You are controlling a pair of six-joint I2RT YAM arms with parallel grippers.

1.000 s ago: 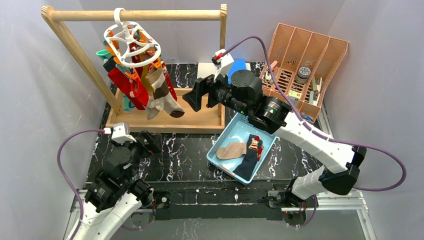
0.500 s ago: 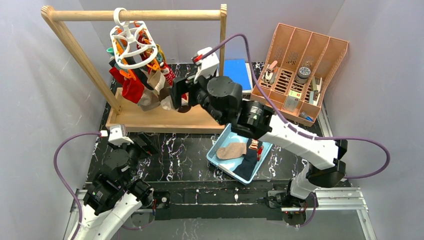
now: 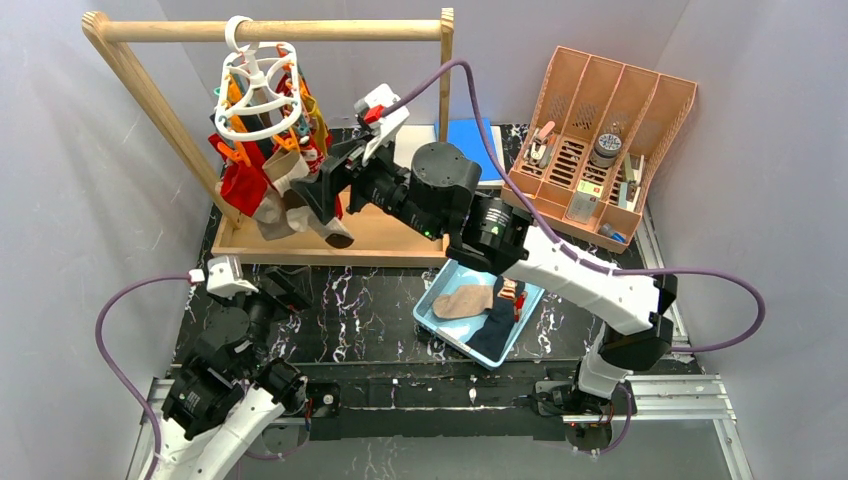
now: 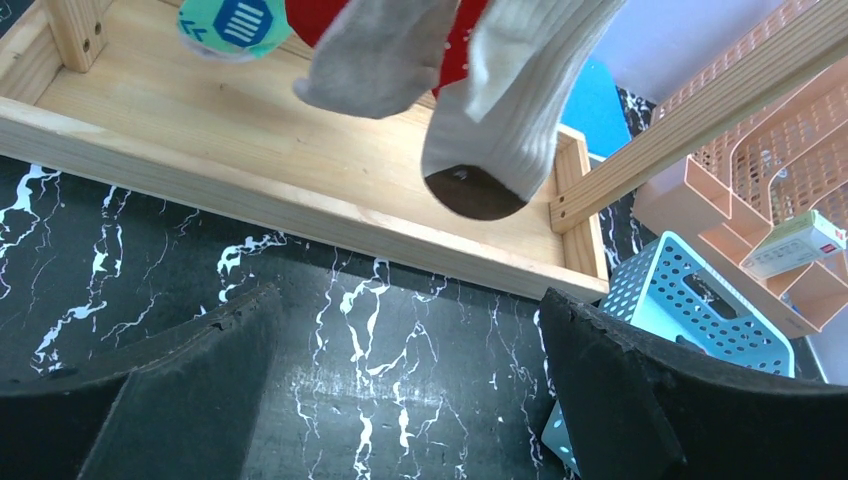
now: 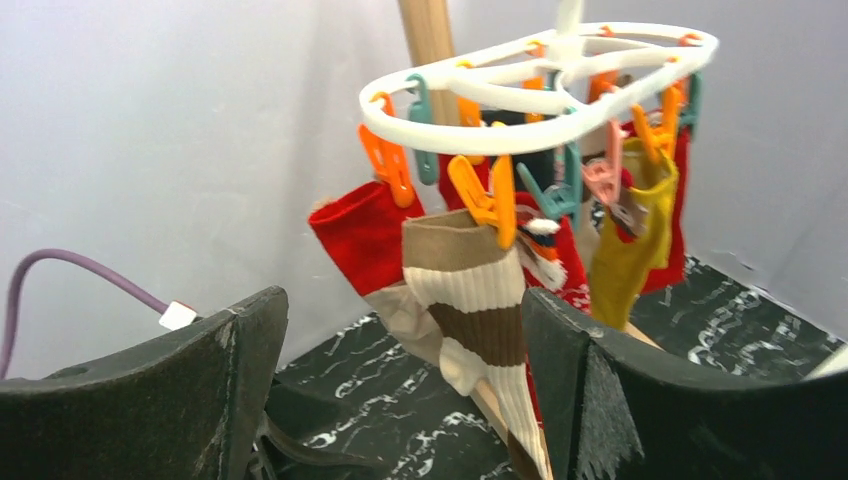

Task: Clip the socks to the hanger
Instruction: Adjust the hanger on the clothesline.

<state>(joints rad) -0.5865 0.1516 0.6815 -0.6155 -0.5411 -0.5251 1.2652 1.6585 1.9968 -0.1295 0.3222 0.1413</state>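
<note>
Socks, overhead view: a bunch of socks point(image 3: 262, 195) in red, tan and brown hangs clipped under the hanger point(image 3: 255, 95), right at the tips of the right gripper point(image 3: 322, 195).
Loose socks: a tan one and a navy one with a red and brown figure lie in the blue tray point(image 3: 428, 305), behind and below that gripper, under its arm.
Hanger: white plastic ring with spokes, hooked over the wooden rail point(image 3: 280, 30) and hanging tilted.
Right gripper: jaws wide apart and empty; whether the tips touch the fabric cannot be told.
Left gripper point(image 3: 283, 290): jaws apart, nothing between them, well above the black marbled table point(image 3: 370, 310), well short of the hanger.
Progress: most of the job looks done, with the two socks in the tray left to clip.

Left wrist view, socks: a pale ribbed sock point(image 4: 505, 110) with a brown toe and a soft grey one dangle ahead of and above the open fingers point(image 4: 190, 380).
Wooden base point(image 4: 250, 130): smooth light planks, straight ahead beneath the sock toes.
Tray: perforated blue plastic, just off the right-hand finger.

Right wrist view, hanger: the ring sits ahead of and above the spread jaws, its orange and teal clips point(image 5: 480, 195) dangling from it.
Socks: a tan and brown striped sock point(image 5: 470, 300) hangs dead ahead between the fingers, with a red one to its left and a mustard one to its right.
Texture: knitted and limp, against hard glossy plastic.
</note>
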